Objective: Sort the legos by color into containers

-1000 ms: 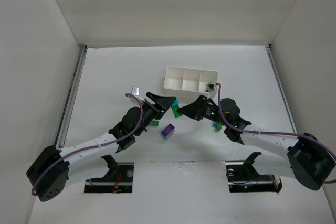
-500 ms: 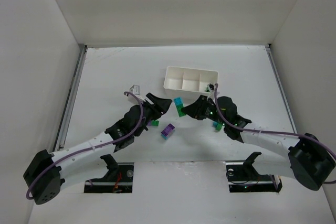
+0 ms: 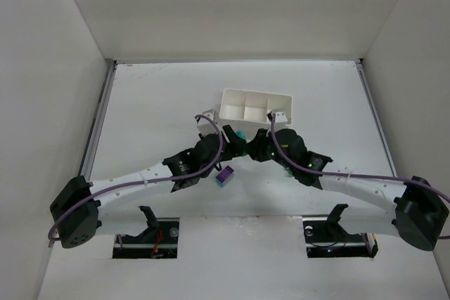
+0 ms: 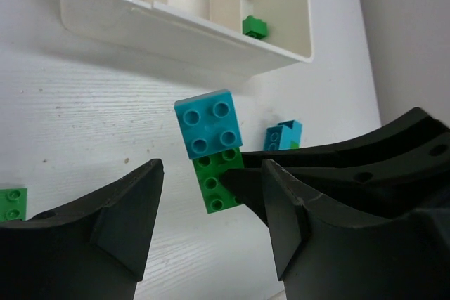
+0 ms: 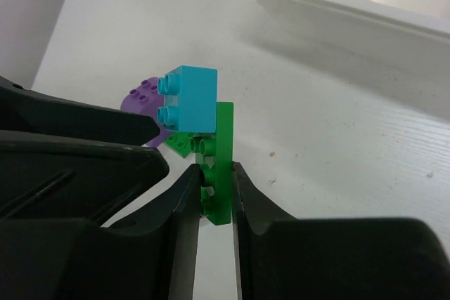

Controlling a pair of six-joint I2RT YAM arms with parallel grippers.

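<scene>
My right gripper is shut on a thin green lego plate with a teal lego stuck to its side, held above the table. In the left wrist view the same teal lego and green plate sit just beyond my left gripper, which is open with its jaws spread either side of the stack, not touching it. In the top view both grippers meet at the teal lego, just in front of the white tray. A green lego lies in the tray's right compartment.
A purple lego lies on the table near the left arm, also behind the stack in the right wrist view. A teal-and-green stack and a loose green lego lie on the table. The tray wall is close ahead.
The left arm has swung right and forward, so its open jaws now flank the stack held by the right gripper. The right gripper has turned and come lower with the stack.
</scene>
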